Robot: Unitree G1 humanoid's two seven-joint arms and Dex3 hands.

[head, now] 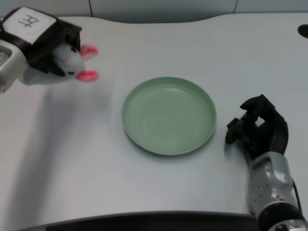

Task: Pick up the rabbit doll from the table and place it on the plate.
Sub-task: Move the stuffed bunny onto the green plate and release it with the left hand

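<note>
A white label on the back of my left hand (41,41), up-left of the plate (168,115), bears a dark mark I cannot read.

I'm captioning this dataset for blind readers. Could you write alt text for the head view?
The robot's left hand holds a white rabbit doll with pink ears at upper left, to the left of an empty green plate on the white table. Its right hand rests on the table beside the plate's right edge, fingers curled.

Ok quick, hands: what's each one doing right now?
Left hand: holding the rabbit doll, left of the plate.
Right hand: fingers curled, holding nothing, resting on the table.
</note>
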